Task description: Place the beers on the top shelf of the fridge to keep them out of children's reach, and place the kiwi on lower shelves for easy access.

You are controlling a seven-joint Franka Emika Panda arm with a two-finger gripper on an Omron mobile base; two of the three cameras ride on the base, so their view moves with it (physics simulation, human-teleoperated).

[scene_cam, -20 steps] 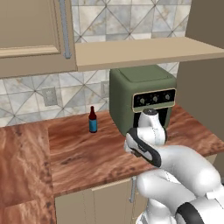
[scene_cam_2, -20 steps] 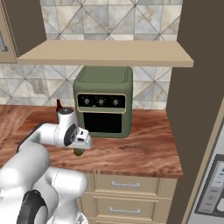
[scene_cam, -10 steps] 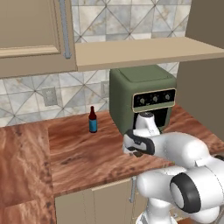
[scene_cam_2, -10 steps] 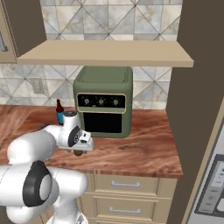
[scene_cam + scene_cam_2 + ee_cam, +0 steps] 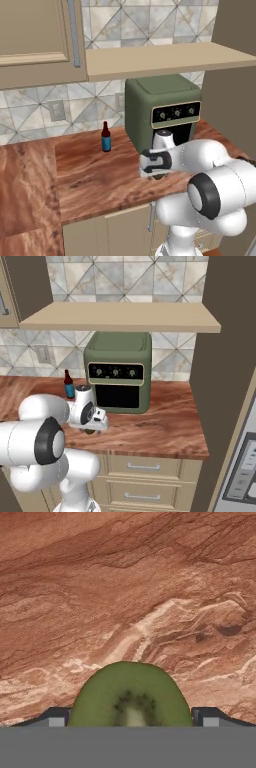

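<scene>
- Far left on the desk [image 5: 100,175], we see one dark beer bottle [image 5: 105,137] standing upright near the tiled wall, well apart from our arm.
- Further right, in front of the green oven [image 5: 162,112], our pincer [image 5: 159,175] reaches down over the kiwi [image 5: 131,696].
- In the hand view the kiwi sits between the finger tips [image 5: 56,716], cut face toward the camera; whether they have clamped it yet we cannot tell.
- We judge this the kiwi pick-up; next we must finish the squeeze and lift.
</scene>
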